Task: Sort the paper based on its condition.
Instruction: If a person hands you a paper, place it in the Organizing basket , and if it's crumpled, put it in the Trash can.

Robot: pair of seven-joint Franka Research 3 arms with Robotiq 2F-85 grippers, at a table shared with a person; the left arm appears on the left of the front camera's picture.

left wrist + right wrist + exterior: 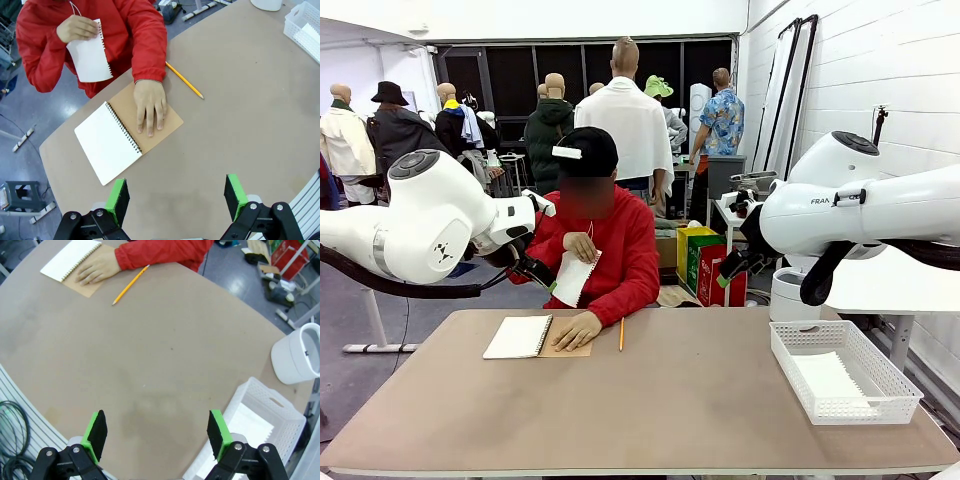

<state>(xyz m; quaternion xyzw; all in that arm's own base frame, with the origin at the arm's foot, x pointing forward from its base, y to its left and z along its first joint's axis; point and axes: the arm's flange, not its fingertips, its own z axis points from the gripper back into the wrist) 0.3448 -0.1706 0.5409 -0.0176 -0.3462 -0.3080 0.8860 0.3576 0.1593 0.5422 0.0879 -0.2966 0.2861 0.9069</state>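
Note:
The person in red holds a torn-out white sheet of paper (572, 277) (90, 55) up at chest height in one hand; it looks smooth, with a ragged spiral edge. Another white sheet of paper (828, 380) (248, 424) lies flat in the white mesh tray (790, 350) (280, 402) at the table's right. My left gripper (542, 278) (176, 195) hangs open and holds nothing, high over the table's left near the held sheet. My right gripper (730, 270) (157, 432) is open too, raised above the table's right side beside the tray.
An open spiral notebook (518, 337) (107, 145) lies at the far left, the person's other hand (578, 328) (149, 105) flat on its brown cover. A yellow pencil (620, 334) (185, 80) lies beside it. A white bin (788, 295) (297, 355) stands on the table's far right corner.

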